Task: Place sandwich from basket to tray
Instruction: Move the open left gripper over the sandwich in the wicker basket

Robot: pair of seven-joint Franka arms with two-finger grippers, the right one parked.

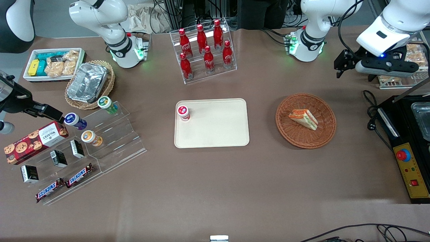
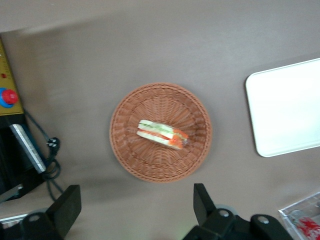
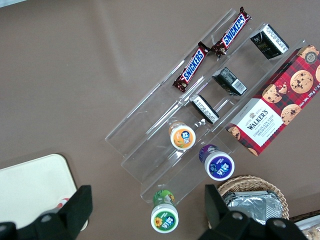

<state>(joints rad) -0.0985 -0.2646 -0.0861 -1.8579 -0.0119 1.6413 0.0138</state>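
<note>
Sandwich: one sandwich (image 1: 303, 118) lies in the round brown basket (image 1: 325, 133), a bit off the middle. Its long side runs slantwise across the basket, with the red and orange end nearer the tray and the green end nearer the black box with the red button (image 1: 403, 155).
Basket: one basket sits flat on the brown table (image 1: 215, 188), toward my end of it.
Tray: one cream tray (image 1: 215, 131) lies near the basket, not touching it. One small tub with a red lid (image 1: 183, 112) stands in a tray corner.
My gripper: my gripper (image 2: 135, 210) hangs high above the table, up over the basket's edge. My two fingers (image 2: 202, 200) are spread wide and hold nothing.
In the way: bare table lies between basket and tray.
Around: six red bottles (image 1: 205, 50) stand in a clear rack, farther from the front camera than the tray. Two Snickers bars (image 1: 63, 185), one cookie box (image 1: 33, 142) and three more tubs sit on a clear stand toward the parked arm's end.
</note>
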